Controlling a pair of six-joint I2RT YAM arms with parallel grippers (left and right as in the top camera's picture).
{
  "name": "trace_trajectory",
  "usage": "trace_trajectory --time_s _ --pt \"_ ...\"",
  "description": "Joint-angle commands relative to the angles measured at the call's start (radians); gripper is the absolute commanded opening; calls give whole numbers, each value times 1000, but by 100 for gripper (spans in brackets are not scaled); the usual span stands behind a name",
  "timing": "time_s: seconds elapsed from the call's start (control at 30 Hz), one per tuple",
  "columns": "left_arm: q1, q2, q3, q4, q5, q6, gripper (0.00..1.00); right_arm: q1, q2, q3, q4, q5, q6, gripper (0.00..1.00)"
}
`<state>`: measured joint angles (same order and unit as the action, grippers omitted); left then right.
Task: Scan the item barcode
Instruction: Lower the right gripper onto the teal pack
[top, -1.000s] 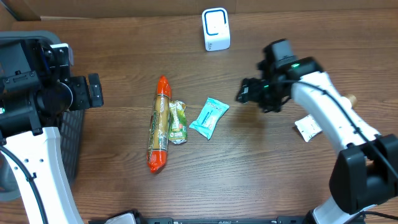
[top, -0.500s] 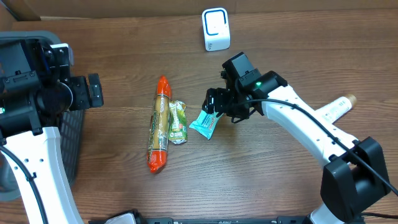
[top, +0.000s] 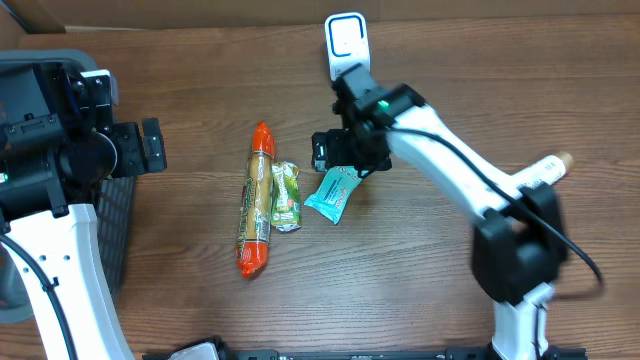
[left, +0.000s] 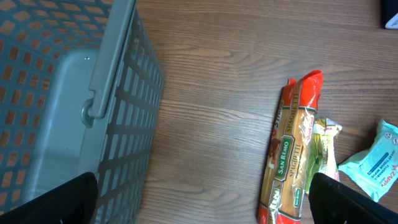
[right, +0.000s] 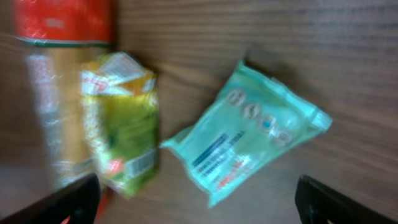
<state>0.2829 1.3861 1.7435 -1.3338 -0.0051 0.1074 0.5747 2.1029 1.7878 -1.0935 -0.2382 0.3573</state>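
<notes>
Three packaged items lie side by side mid-table: a long red-ended spaghetti pack (top: 257, 200), a small green packet (top: 285, 197) and a teal packet (top: 335, 192). The white scanner (top: 346, 45) stands at the far edge. My right gripper (top: 336, 158) hovers open just above the far end of the teal packet (right: 249, 134), nothing between its fingers (right: 348, 202). Its wrist view is blurred; the green packet (right: 121, 130) shows a barcode. My left gripper (top: 140, 148) stays open at the left, its wrist view showing the spaghetti pack (left: 289, 155).
A grey mesh basket (top: 115, 230) stands at the left edge, under my left arm; its wall (left: 118, 93) fills the left part of the left wrist view. A white object with a tan tip (top: 545, 168) lies at the right, partly behind my right arm.
My right arm has swung left across the table, from the right side to above the teal packet, and its jaws have widened. The left arm and the items have not moved.
</notes>
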Motion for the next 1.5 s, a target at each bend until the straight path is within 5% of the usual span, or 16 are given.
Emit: trace_trajectory --time_s 0.0,0.37,0.67,1.1,1.23,1.33,1.47 --pt "-2 0 8 3 -5 16 100 4 113 142 -70 140 -195 100" --pt "-2 0 8 3 -5 16 100 -10 200 156 -53 76 -679 94" --pt "-2 0 8 3 -5 16 100 -12 231 153 -8 52 -804 71" --pt "-2 0 8 3 -5 16 100 -40 232 36 52 8 -826 59" --pt "-2 0 8 3 -5 16 100 -47 232 19 48 1 -806 46" --pt "-2 0 8 3 -5 16 99 -56 232 20 40 2 -782 16" --pt "-2 0 8 3 -5 16 99 -76 232 27 37 53 -671 4"
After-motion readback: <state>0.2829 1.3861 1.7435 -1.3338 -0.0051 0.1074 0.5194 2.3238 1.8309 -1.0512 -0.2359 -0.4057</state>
